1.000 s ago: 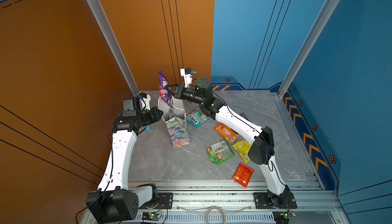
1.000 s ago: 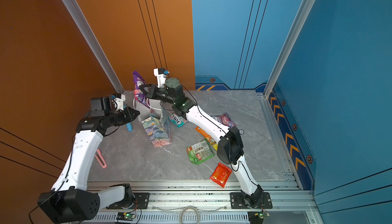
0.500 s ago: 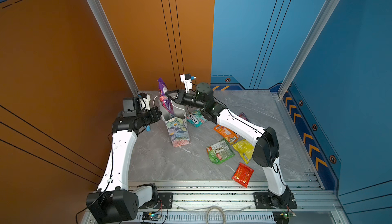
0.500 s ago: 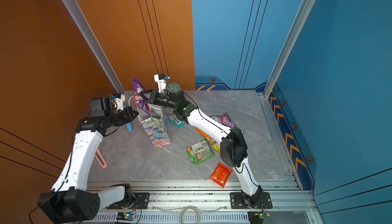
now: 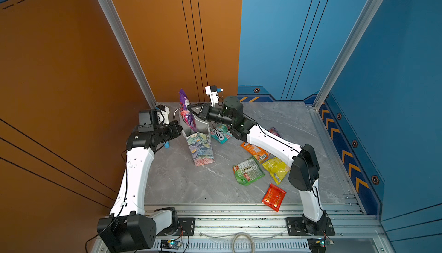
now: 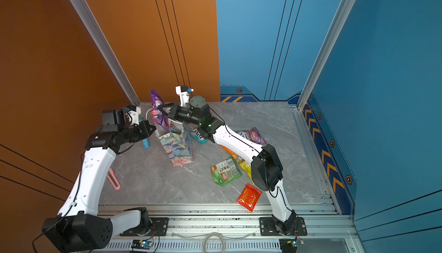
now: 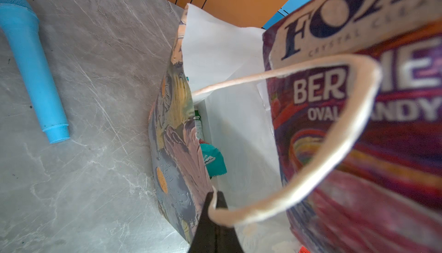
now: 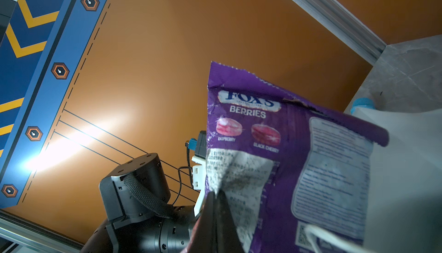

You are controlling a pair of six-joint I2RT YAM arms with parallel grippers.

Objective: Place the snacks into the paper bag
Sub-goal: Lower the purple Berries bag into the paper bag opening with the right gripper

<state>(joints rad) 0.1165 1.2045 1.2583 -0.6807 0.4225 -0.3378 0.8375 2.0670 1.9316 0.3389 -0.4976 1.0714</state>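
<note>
Lighting: bright, even, soft shadows on grey table (image 5: 181, 180); glare patch on orange wall (image 8: 71, 144); close-up purple packet (image 7: 394, 144) and cord handle (image 7: 275, 73) blurred.

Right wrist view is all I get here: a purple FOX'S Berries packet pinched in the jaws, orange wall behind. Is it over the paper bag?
Observer: Yes. In both top views the purple packet hangs with its lower end in the paper bag's mouth, right gripper shut on it.
Operator: Who steadies the bag?
Observer: The left gripper, shut on its rim by the cord handle.
Operator: Anything inside already?
Observer: A teal packet, seen in the left wrist view.
</note>
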